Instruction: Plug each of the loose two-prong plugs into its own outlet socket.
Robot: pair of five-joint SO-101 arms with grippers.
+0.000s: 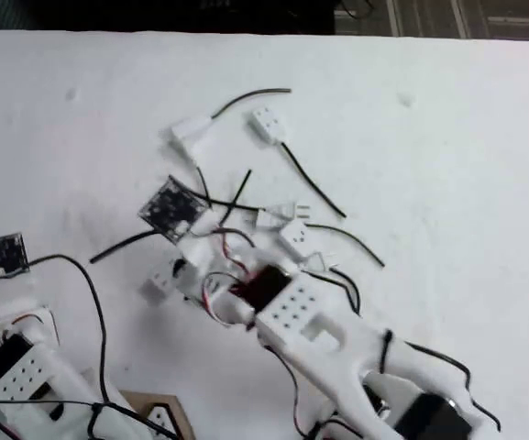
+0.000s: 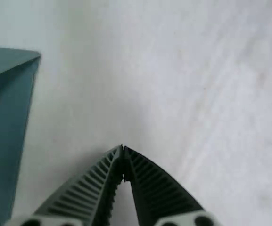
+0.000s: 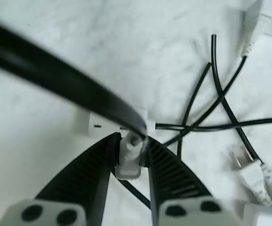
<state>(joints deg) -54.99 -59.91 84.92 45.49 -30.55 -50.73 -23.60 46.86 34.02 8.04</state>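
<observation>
- at the middle of the table [image 1: 447, 137], the right gripper [image 3: 131, 141] has its jaws clamped on a white plug [image 3: 126, 165]. the plug's black cable [image 3: 55, 75] runs off over the fingers.
- the outlet socket [image 3: 94, 125], a small white block, lies on the table just beyond the held plug. cannot tell whether the prongs touch it, since the plug body hides them.
- step in hand, as i judge it: bringing this plug to that socket for insertion. it does not look seated yet.
- the next move calls for lining the prongs up with the slots, then a straight push. the socket is loose and looks light, so it will likely slide unless braced.
- left gripper [image 2: 122, 162]: jaws closed on nothing, tips meeting above bare table beside a teal object [image 2: 6, 117]. that arm looks free to brace the socket.
- the right wrist view gives the grip and the plug-to-socket relation. it also shows a second loose plug [image 3: 256, 176] with bare prongs, beside crossing cables.
- the high view gives the layout the wrist views lack. more pieces are scattered beyond the right arm, e.g. a socket block [image 1: 266, 122] on its lead and a loose plug on the table [image 1: 276, 217].
- judged from that, several pairs are not yet done.
</observation>
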